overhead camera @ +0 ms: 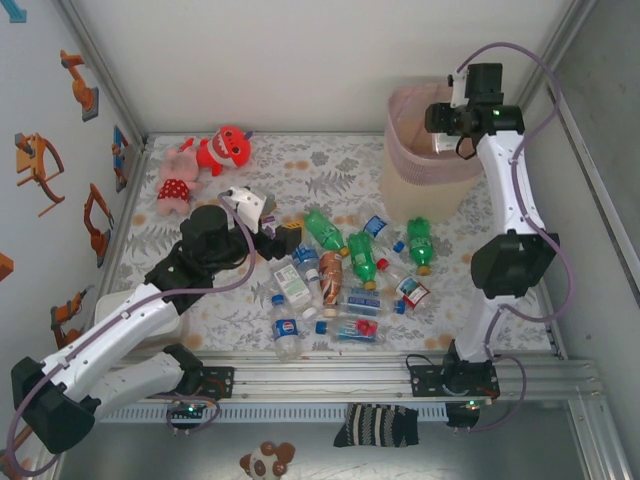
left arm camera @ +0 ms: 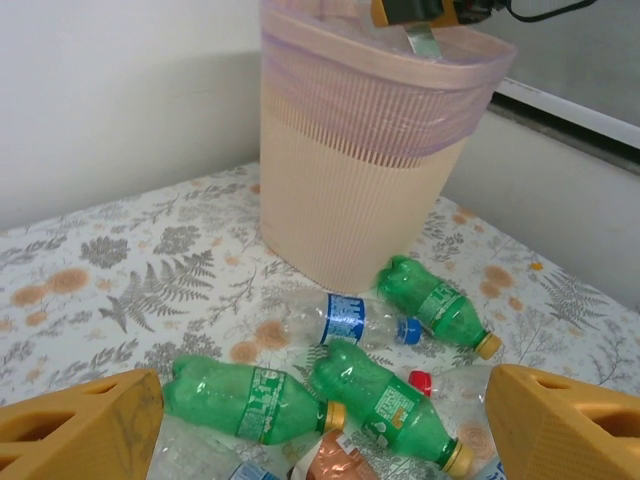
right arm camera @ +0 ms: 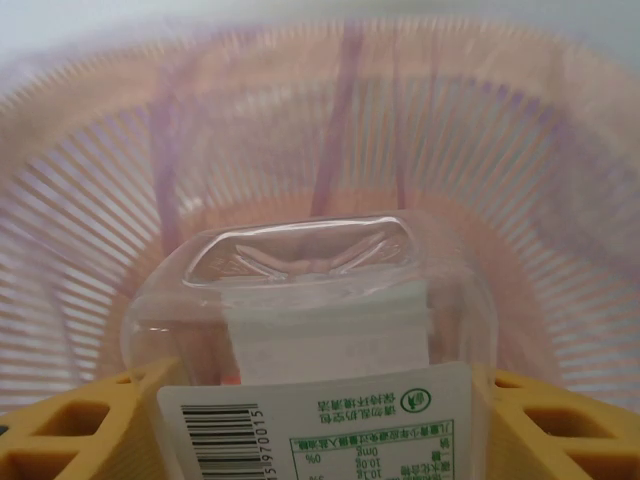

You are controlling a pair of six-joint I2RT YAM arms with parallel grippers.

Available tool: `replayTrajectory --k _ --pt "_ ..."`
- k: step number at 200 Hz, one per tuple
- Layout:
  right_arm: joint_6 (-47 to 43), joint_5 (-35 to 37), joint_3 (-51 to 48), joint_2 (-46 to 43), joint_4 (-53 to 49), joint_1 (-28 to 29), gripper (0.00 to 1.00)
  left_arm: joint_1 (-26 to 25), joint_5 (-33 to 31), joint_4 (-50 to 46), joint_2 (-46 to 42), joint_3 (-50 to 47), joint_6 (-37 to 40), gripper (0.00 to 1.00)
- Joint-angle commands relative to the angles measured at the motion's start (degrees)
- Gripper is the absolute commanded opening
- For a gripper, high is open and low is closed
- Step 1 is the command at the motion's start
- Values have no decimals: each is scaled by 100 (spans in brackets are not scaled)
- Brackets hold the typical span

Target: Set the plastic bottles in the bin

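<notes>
My right fingers (right arm camera: 560,425) clamp a clear bottle (right arm camera: 300,290), bin (right arm camera: 100,200) at 12 o'clock (bottle's cap end cut off); left fingers (left arm camera: 80,430) apart.

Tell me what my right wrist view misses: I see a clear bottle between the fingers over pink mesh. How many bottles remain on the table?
Observer: About ten plastic bottles lie on the table between the arms.
Operator: And the left arm?
Observer: The left gripper hovers open at that pile's left edge, holding nothing.
Operator: Anything besides bottles?
Observer: Two plush toys sit at the far left corner.
</notes>
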Motion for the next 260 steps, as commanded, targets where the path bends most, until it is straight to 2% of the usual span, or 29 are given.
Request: replayTrajectory --k 1,80,125,157,179,260 --pt "-74 151 244 265 -510 -21 47 36 60 -123 41 252 -279 84" --pt "126 76 94 1228 -694 -28 49 55 78 -439 148 336 -460 83" --pt "239 59 83 1525 -690 -36 59 72 -13 -558 162 360 -577 82" --pt "280 84 97 1264 -691 -28 68 101 -75 -629 197 368 -741 82" --pt "285 77 60 967 -688 -24 75 125 -337 -670 227 360 -942 81" --pt "354 6 -160 -222 -598 47 76 298 -1038 -1323 510 485 -1896 81"
